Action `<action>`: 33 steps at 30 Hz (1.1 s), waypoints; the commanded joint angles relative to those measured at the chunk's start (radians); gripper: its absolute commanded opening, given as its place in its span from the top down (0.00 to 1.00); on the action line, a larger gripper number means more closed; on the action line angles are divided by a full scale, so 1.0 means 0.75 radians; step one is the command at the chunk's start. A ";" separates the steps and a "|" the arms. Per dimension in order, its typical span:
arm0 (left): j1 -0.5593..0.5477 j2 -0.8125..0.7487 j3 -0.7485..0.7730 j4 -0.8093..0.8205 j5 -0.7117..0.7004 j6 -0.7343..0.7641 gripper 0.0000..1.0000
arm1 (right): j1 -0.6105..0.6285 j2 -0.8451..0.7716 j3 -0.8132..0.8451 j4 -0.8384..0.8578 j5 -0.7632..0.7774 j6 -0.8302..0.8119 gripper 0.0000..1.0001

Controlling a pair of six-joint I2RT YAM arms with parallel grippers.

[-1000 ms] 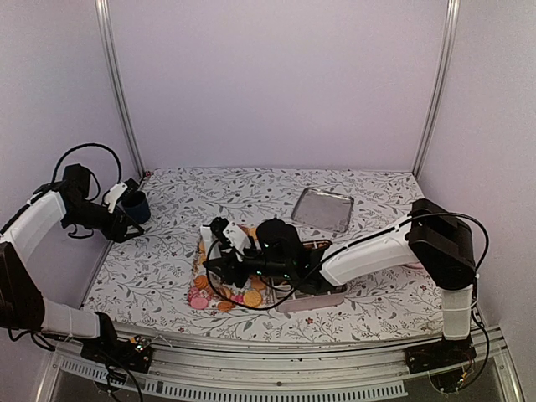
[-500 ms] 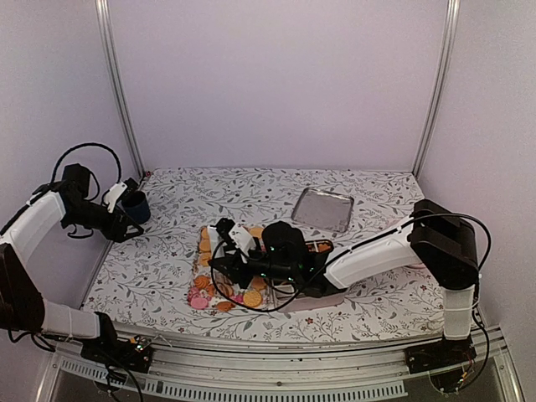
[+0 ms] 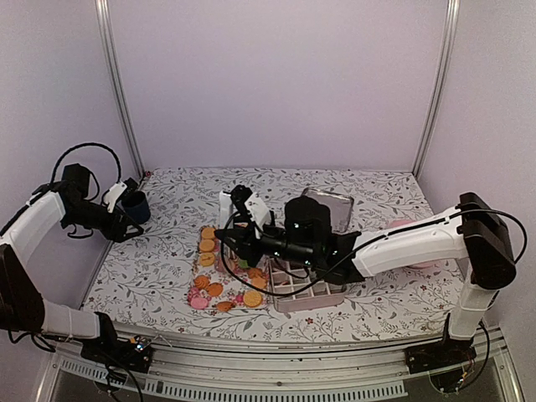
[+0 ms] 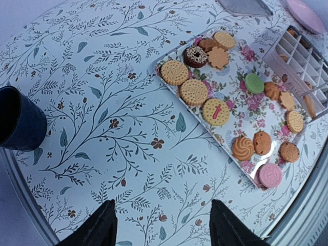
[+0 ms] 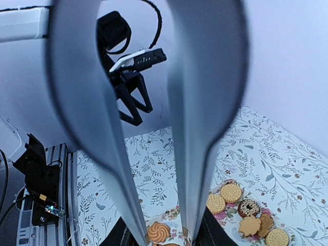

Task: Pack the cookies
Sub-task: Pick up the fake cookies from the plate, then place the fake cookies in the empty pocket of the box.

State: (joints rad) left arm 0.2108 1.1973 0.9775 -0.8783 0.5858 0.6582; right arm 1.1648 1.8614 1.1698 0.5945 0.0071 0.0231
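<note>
the table (image 3: 167, 251) carries a long flowered tray (image 4: 240, 110) near the middle of its near edge, and a grid box (image 3: 306, 285) sits just right of it. the right arm (image 3: 394, 247) reaches in from the right edge, passing over the box. its gripper (image 3: 239, 213) hangs above the tray's far end. the wrist view shows pale tongs held between the fingers, but the tips run off the frame, so i cannot tell if a cookie is pinched there. the cookies (image 4: 193, 92) lie flat along the tray, some touching at the far end, and one or two seem to lie in the box's cells. the left gripper (image 4: 164, 225) hovers by the left edge near a blue cup (image 4: 20, 125), fingers spread wide with nothing between them. the step looks like a tray-to-box transfer. to do it well, pick a cookie that lies alone and pinch it lightly by its rim, since it is likely brittle. lift it clear of the tray lip, centre it over a bare cell and let go low. keep the forearm off the box walls.
</note>
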 commanded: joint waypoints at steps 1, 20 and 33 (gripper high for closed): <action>0.009 -0.017 0.030 -0.016 0.008 0.004 0.38 | -0.046 -0.183 -0.098 0.056 0.092 -0.016 0.89; 0.005 0.001 0.037 -0.008 0.036 -0.004 0.38 | -0.150 -0.716 -0.672 -0.069 0.344 0.046 0.86; 0.005 -0.007 0.044 -0.014 0.028 -0.004 0.38 | -0.150 -0.657 -0.681 -0.101 0.281 0.103 0.82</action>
State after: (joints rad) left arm 0.2108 1.1973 0.9829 -0.8803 0.5938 0.6575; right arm 1.0573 1.3518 0.6617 0.5053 0.2314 0.0723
